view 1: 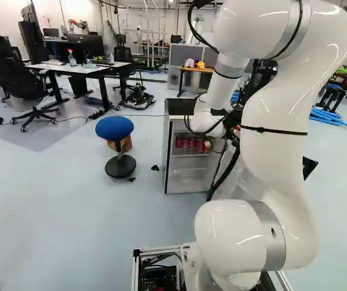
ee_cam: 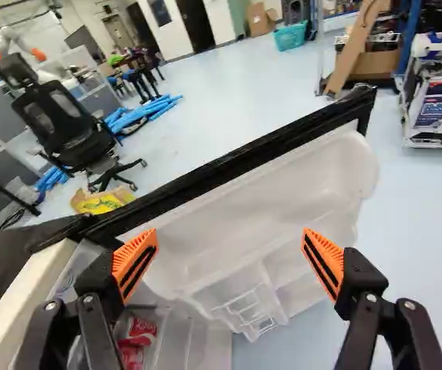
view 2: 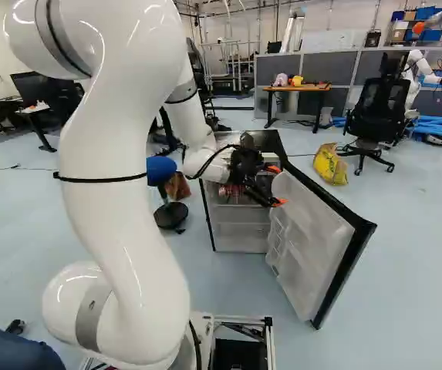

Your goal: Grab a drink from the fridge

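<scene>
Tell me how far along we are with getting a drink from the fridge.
Done: the fridge door stands wide open. In hand: nothing; the gripper is open and empty, facing the door's inner side. Left: the red cans are on a shelf inside the fridge, so one has yet to be lined up with, gripped and brought out.

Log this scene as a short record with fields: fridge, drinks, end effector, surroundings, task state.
fridge: compact fridge, door swung open
drinks: red cans grouped in the fridge's upper part
end effector: open, at the fridge opening, facing the door's inner side
held: nothing
surroundings: blue-seated stool left of the fridge in the left base view; yellow bag on the floor beyond the door
task state: fridge open, no can gripped
</scene>
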`<state>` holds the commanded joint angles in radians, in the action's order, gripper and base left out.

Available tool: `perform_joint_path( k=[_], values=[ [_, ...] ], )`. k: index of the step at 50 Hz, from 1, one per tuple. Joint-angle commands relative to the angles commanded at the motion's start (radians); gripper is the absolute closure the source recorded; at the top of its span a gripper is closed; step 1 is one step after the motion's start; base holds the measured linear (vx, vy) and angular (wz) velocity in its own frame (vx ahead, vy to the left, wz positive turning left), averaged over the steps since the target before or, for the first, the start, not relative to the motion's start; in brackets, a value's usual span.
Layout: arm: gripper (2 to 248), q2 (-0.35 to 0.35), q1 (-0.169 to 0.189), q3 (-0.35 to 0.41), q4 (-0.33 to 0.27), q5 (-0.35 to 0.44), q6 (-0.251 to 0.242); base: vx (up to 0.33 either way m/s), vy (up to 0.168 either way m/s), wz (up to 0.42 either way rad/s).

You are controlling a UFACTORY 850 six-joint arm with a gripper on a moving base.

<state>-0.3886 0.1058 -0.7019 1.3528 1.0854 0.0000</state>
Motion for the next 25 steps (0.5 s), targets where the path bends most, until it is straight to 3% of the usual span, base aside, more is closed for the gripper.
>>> perform_joint_path(
  k=[25],
  values=[
    [3, 0.099, 0.0, 0.134, -0.264, -0.051, 0.0, 0.0, 0.0, 0.0]
  ],
)
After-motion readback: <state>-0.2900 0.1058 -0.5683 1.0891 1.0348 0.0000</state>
